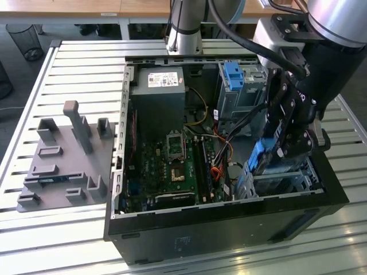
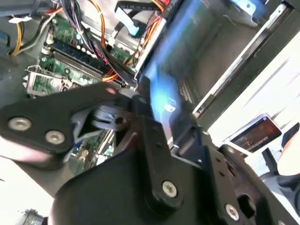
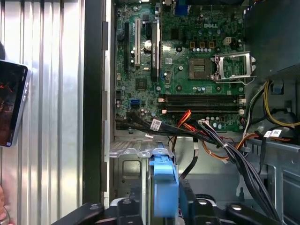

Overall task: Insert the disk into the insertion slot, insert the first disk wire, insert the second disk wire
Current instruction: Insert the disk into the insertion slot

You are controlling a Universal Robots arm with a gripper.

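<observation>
Now the gripper (image 1: 279, 150) (part open around the disk (image 1: 261, 156)) hangs over the insertion slot (image 1: 282, 182).

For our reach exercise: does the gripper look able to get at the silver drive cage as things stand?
Probably yes. The gripper, part open around the blue-framed drive, hangs right above the cage, whose top looks open; the cables lie close beside it and could brush the drive.

Green motherboard (image 1: 172, 166) — grey power supply (image 1: 157, 100)
</observation>
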